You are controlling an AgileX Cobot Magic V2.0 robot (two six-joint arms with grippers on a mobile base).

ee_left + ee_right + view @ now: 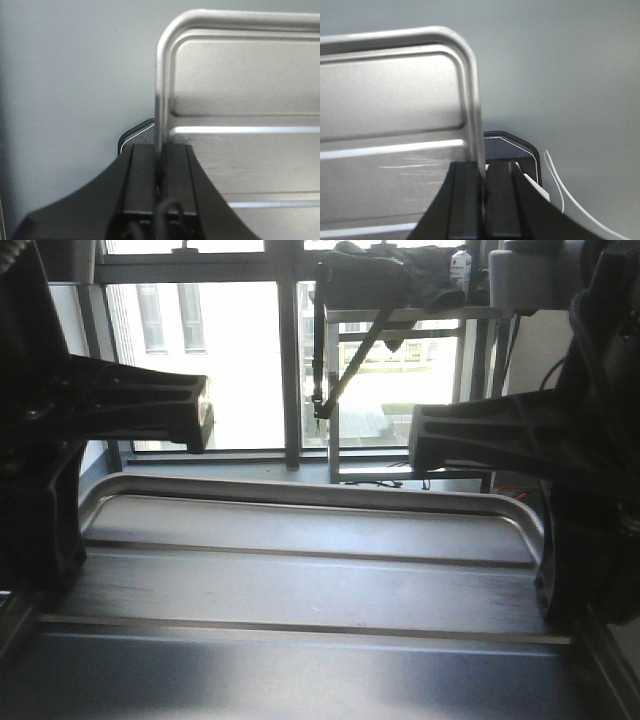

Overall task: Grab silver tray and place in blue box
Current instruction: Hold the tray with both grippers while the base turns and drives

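The left gripper (160, 150) is closed. Its two black fingers (142, 175) stand side by side with only a thin slit between them, and the rim of the silver tray (240, 75) is pinched in that slit. The right gripper (483, 167) mirrors it, its jaws pressed together on the tray's opposite rim with one finger on each face of the edge. In the front view the left arm (110, 405) and the right arm (500, 435) reach inward from the outer sides at about the same height, their wedge-shaped black ends pointing toward each other
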